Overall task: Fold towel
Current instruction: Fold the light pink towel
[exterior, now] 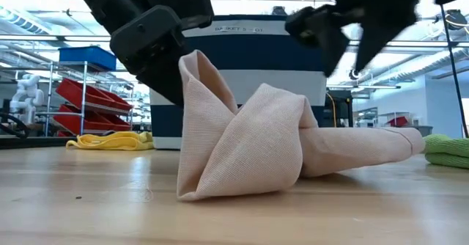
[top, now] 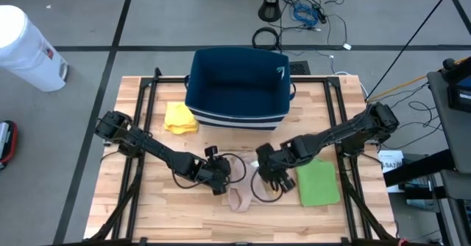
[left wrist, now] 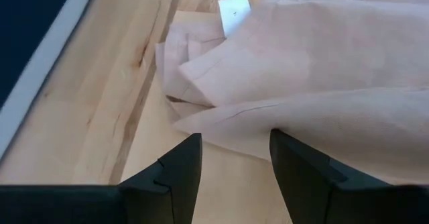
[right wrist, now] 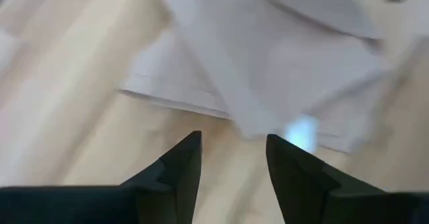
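Towel (exterior: 249, 142), pinkish, lies crumpled on the wooden table (top: 147, 216) between the two grippers, one peak standing up against the left gripper (top: 218, 174). That gripper's fingers (left wrist: 175, 174) stand apart, holding nothing. The right gripper (top: 271, 174) moves well above the cloth, fingers (right wrist: 179, 167) apart and empty.

towel (top: 243, 191): pale pink-beige cloth
state: crumpled, loosely bunched, folds standing up
place: lower centre of the high view, on the wooden table (top: 147, 216)
detail: white tag (left wrist: 234, 14) showing
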Available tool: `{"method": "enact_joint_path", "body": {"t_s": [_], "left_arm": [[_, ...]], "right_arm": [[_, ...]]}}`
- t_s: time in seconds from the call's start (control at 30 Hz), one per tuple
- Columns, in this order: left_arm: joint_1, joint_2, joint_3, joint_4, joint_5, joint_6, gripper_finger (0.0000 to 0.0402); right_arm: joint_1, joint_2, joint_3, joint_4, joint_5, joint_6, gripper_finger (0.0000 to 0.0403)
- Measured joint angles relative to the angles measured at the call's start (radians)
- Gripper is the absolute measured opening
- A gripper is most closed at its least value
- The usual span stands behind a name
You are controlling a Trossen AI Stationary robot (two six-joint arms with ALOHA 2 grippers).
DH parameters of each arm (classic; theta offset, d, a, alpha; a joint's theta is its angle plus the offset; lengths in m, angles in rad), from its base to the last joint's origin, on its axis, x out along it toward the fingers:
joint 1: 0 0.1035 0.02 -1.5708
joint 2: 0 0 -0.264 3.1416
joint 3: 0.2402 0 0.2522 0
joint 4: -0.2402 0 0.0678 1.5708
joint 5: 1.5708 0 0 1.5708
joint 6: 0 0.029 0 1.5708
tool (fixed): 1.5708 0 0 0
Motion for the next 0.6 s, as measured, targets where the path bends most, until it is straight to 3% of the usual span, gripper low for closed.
{"method": "enact_joint_path", "body": {"t_s": [0.27, 0.4, 0.5, 0.6], "left_arm": [[-0.019, 0.0, 0.0, -0.043, 0.042, -0.012, 0.0183], [-0.016, 0.0, 0.0, -0.042, 0.043, -0.014, 0.0183], [-0.009, 0.0, 0.0, -0.019, 0.043, -0.014, 0.0183], [-0.009, 0.0, 0.0, -0.018, 0.043, -0.02, 0.0183]], "right_arm": [[0.106, 0.004, -0.116, 0.097, -0.088, 0.134, 0.0143], [0.15, 0.004, -0.209, 0.303, -0.086, 0.152, 0.0143], [0.178, 0.004, -0.267, 0.474, -0.036, 0.144, 0.0143], [0.202, 0.004, -0.309, 0.556, 0.109, 0.115, 0.0143]]}}
